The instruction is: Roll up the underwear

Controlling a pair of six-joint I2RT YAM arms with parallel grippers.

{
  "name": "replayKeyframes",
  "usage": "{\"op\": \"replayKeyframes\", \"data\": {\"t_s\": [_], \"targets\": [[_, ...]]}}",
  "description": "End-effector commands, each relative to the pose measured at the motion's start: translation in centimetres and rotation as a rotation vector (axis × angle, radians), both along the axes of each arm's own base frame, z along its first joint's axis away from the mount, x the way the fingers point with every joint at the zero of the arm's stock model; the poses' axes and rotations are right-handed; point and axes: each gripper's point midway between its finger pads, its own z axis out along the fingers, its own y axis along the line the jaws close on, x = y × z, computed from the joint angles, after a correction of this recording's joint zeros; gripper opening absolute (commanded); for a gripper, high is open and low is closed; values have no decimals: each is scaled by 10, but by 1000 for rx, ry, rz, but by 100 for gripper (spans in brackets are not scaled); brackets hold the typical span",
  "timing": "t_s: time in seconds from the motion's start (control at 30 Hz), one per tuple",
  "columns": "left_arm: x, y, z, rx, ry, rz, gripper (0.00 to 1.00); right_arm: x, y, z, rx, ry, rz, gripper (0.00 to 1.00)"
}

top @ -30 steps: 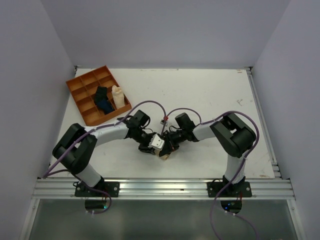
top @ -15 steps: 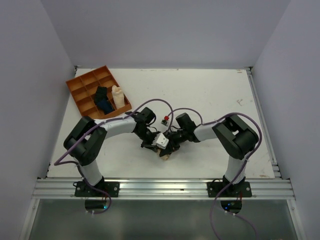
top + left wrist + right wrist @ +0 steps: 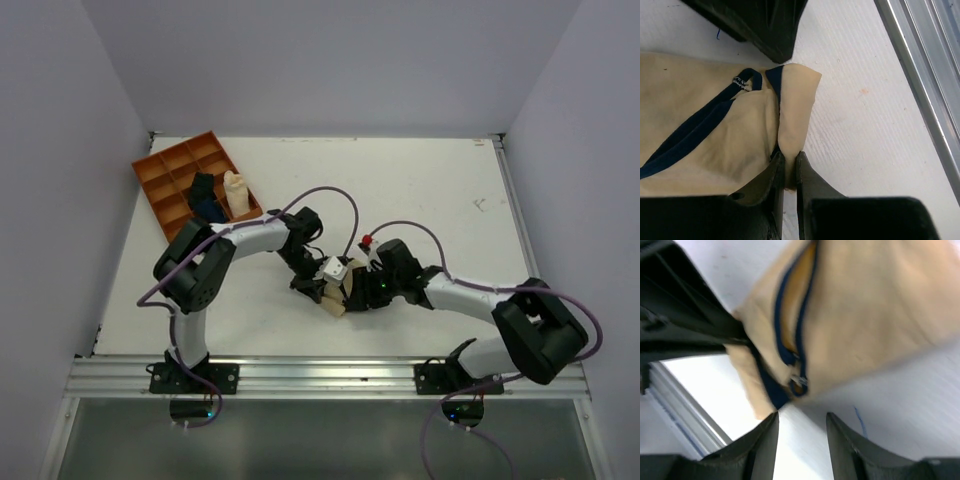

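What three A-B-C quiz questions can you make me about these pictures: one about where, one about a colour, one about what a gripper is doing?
1. Where is the underwear?
A. In the tray
B. On the table, between the left gripper and the right gripper
C. Up in the air

2. What colour is most of it?
A. Beige
B. Red
C. Green

3. What is the left gripper doing?
A. Open wide above the tray
B. Resting far from the cloth
C. Pinching a fold of the underwear

Answers: B, the top view shows it lying on the table where both arms meet. A, both wrist views show mostly beige cloth. C, the left wrist view shows its fingers closed on a fold.
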Motion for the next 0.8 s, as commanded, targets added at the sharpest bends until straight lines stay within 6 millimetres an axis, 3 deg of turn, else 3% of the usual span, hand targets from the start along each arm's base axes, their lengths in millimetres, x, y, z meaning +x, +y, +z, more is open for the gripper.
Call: {"op": "replayKeyframes", "data": {"t_s": [0.0, 0.03, 0.13, 0.17, 0.27, 0.3, 0.37, 0.47, 0.63, 0.67, 0.7, 0.73, 0.77], "targets": [[-8, 10, -10, 88, 71, 14, 13, 4, -45, -17, -193, -43, -178, 47], [-9, 10, -9, 95, 82, 17, 13, 9, -44, 0, -158, -99, -210, 47], [-9, 10, -8, 119, 113, 32, 15, 13, -59, 21, -253, -234, -292, 47], [-6, 8, -9, 125, 118, 34, 15, 15, -61, 41, -255, -298, -317, 47], [-9, 8, -10, 150, 162, 42, 15, 10, -51, 77, -258, -481, -299, 48], [-6, 4, -6, 144, 164, 44, 15, 0, -43, 83, -254, -509, -261, 48], [-8, 4, -5, 161, 194, 50, 15, 0, -45, 94, -283, -572, -280, 48], [-7, 1, 1, 157, 211, 51, 16, -6, -37, 103, -305, -627, -263, 49], [-4, 3, 0, 206, 226, 80, 16, -25, -3, 105, -401, -771, -101, 50], [-4, 3, -1, 212, 230, 87, 16, -24, 6, 118, -407, -807, -97, 51], [-4, 3, -2, 217, 234, 93, 16, -28, 14, 117, -446, -841, -14, 51], [-4, 3, -3, 223, 242, 95, 16, -28, 18, 101, -531, -844, 54, 52], [-4, 3, -4, 228, 248, 102, 16, -29, 31, 106, -533, -845, 93, 52]]}}
